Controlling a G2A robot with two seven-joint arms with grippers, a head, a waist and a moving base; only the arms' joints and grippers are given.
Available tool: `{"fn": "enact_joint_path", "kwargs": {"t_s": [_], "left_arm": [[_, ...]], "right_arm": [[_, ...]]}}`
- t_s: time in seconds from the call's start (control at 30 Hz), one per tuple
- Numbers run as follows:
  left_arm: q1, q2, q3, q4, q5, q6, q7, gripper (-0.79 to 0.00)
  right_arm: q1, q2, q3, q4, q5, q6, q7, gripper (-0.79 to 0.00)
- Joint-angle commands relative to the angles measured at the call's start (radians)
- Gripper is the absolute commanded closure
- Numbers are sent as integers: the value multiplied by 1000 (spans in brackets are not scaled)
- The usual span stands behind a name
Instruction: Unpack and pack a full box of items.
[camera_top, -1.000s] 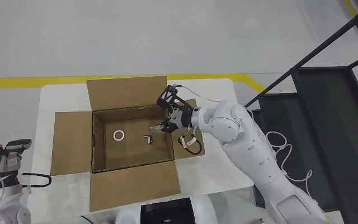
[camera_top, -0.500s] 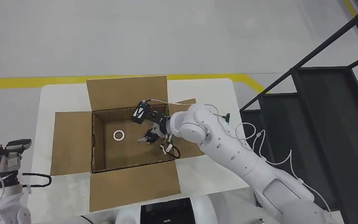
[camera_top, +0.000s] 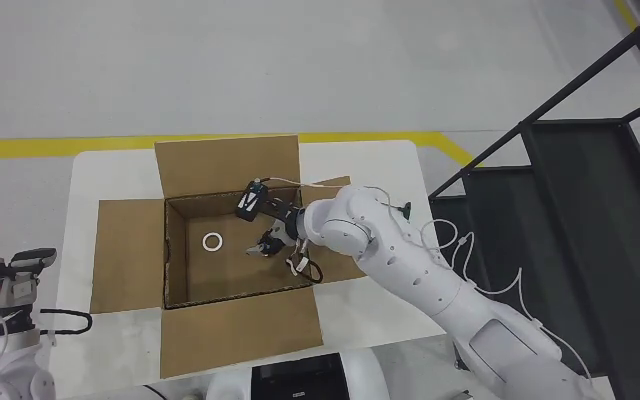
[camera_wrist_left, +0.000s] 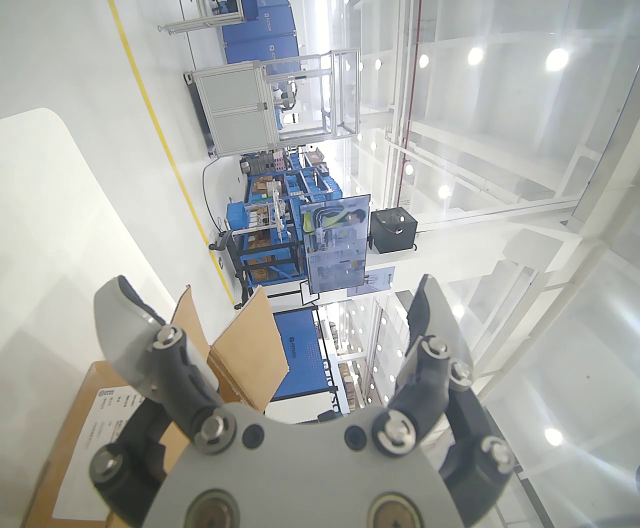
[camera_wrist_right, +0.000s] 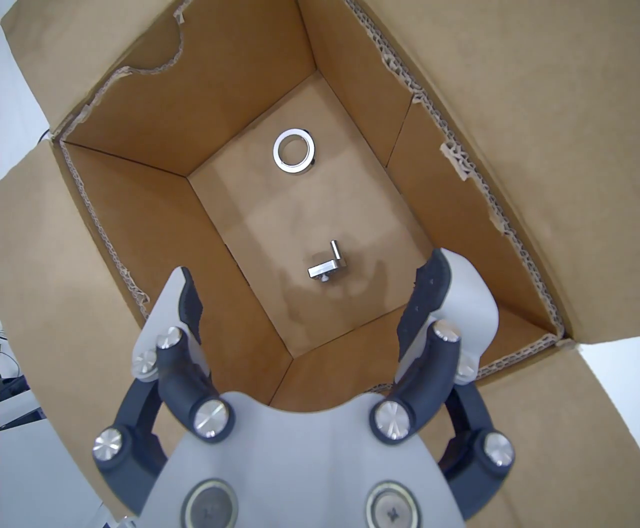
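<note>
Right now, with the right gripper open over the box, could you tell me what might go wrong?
The bracket lies small and low on the floor of the box, so the fingers of the right gripper might slip off it or dig into the cardboard.
The box walls look deep, so the gripper could catch a wall or flap going down.

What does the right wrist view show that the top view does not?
Right wrist view: a small bent metal piece on the floor of the box, and torn corrugated edges. Top view: the white table under the box, the yellow floor line. Both: the metal ring on the box floor, the open right gripper over the box opening.
</note>
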Motion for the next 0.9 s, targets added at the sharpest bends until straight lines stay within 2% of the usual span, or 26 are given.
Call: {"fn": "enact_joint_path", "kwargs": {"t_s": [0.0, 0.1, 0.2, 0.47, 0.7, 0.77, 0.8, 0.87], "left_arm": [[0, 0, 0, 0, 0, 0, 0, -785], [0, 0, 0, 0, 0, 0, 0, -785], [0, 0, 0, 0, 0, 0, 0, -785], [0, 0, 0, 0, 0, 0, 0, -785], [0, 0, 0, 0, 0, 0, 0, -785], [0, 0, 0, 0, 0, 0, 0, -785], [0, 0, 0, 0, 0, 0, 0, -785], [0, 0, 0, 0, 0, 0, 0, -785]], "right_arm": [[0, 0, 0, 0, 0, 0, 0, -785], [4, -3, -15, 1, -20, -3, -9, -785], [58, -26, -77, 34, -28, -3, -1, -785], [244, -136, -301, 237, -80, 41, 81, -785], [314, -229, -405, 444, -95, 34, 47, -785], [325, -251, -427, 497, -102, 27, 42, -745], [331, -263, -438, 522, -107, 23, 44, -677], [337, -285, -454, 567, -109, 17, 39, -628]]}}
